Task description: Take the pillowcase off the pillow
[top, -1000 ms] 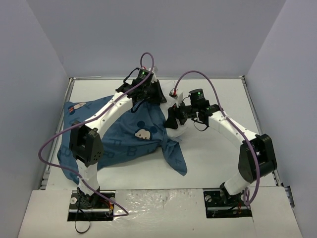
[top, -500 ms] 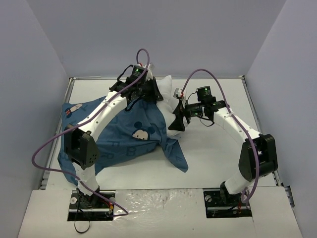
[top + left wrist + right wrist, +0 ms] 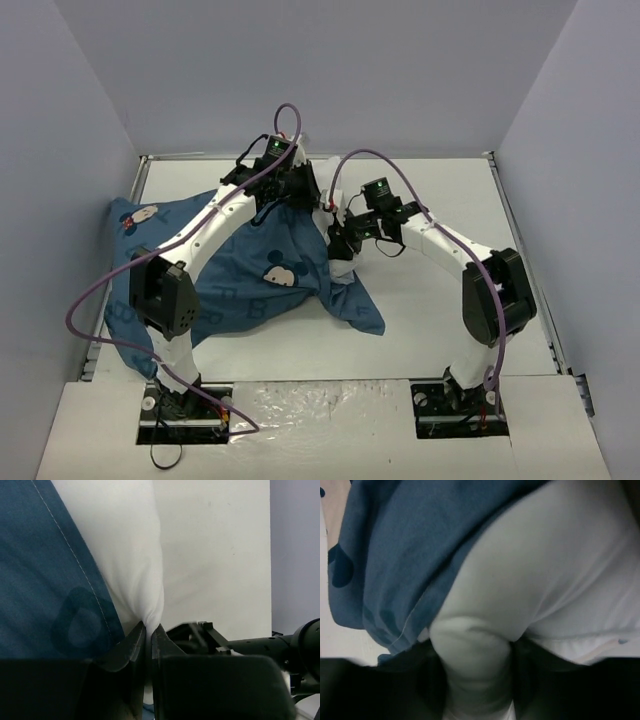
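The dark-blue pillowcase [image 3: 250, 285] lies spread over the left half of the table with the pillow inside it. Only a little white pillow [image 3: 344, 270] shows at its right edge. My left gripper [image 3: 306, 192] is at the far side of the bundle. In the left wrist view it [image 3: 149, 628] is shut on a pinched corner of the pillow [image 3: 130, 540], with the pillowcase hem [image 3: 45, 580] just to the left. My right gripper [image 3: 338, 243] is at the opening. Its jaws [image 3: 476, 680] squeeze a bulge of the pillow [image 3: 545, 570], beside the pillowcase [image 3: 395, 550].
The white table [image 3: 440, 300] is ringed by a low rim and grey walls. A loose flap of the pillowcase [image 3: 362, 318] trails toward the near middle. My right arm's elbow [image 3: 490, 300] stands at the right; the right arm [image 3: 300, 640] also shows in the left wrist view.
My right gripper moved left into the pillow and is closing on a bulge of it. The pillowcase slid left, covering more of the pillow. The left gripper stayed shut.
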